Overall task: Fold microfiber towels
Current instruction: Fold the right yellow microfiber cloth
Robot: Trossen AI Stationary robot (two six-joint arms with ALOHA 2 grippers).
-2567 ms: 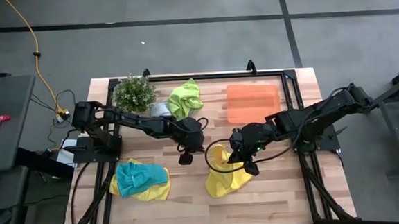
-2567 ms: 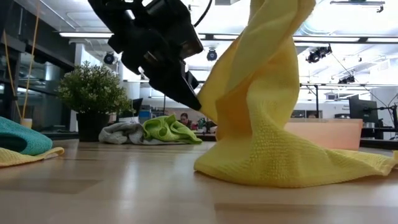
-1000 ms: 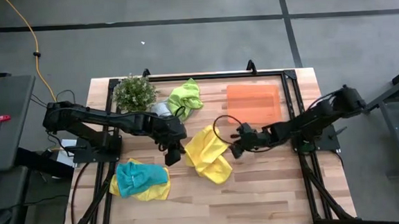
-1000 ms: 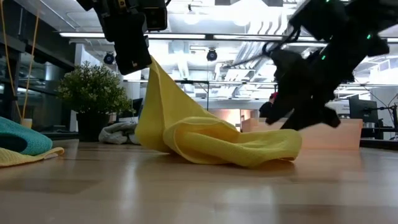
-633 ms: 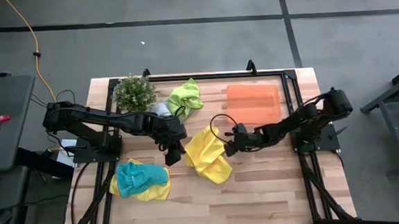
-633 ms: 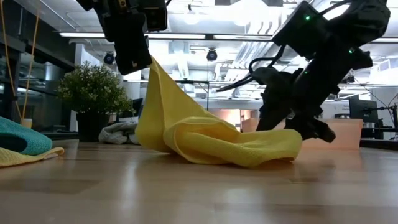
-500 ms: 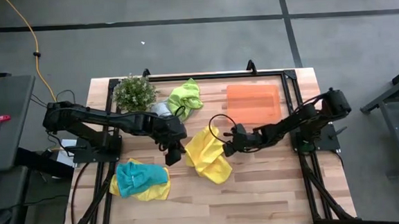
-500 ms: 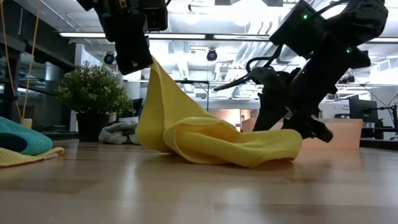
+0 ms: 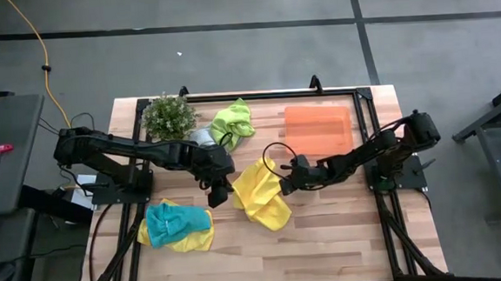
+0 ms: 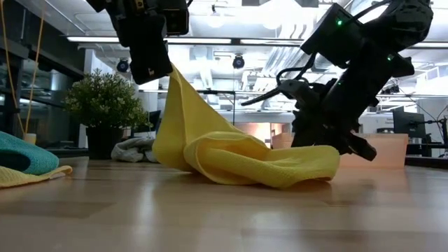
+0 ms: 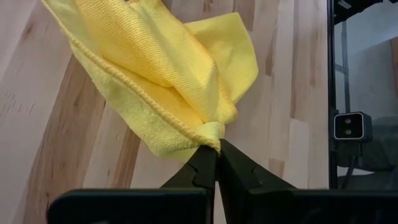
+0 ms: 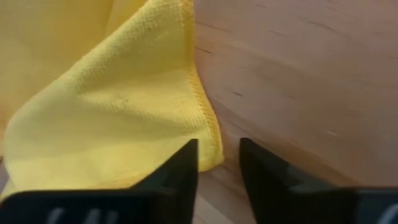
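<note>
Holding one corner of the yellow towel (image 9: pixel 261 195), our left gripper (image 11: pixel 216 149) stays pinched tight on it, lifted off the desk (image 9: pixel 344 239), so the cloth slopes down from that gripper and bunches on the wood toward our right gripper (image 9: pixel 285 184). In the low view the raised corner sits under the left gripper (image 10: pixel 155 66) and the crumpled far end lies at the foot of the right gripper (image 10: pixel 323 145). Past our right gripper's own fingers (image 12: pixel 186 163) the towel's hemmed corner (image 12: pixel 155 112) lies flat between and just ahead of them; they stand a small gap apart, and we cannot tell whether they grip the cloth yet. Compared with a second ago, our right gripper has moved in from beside the towel to its edge and its fingers are now closing, while the left gripper and the lifted corner have not moved. To the left gripper's other side, a blue towel (image 9: pixel 177 222) lies on another yellow one (image 9: pixel 193 242).
</note>
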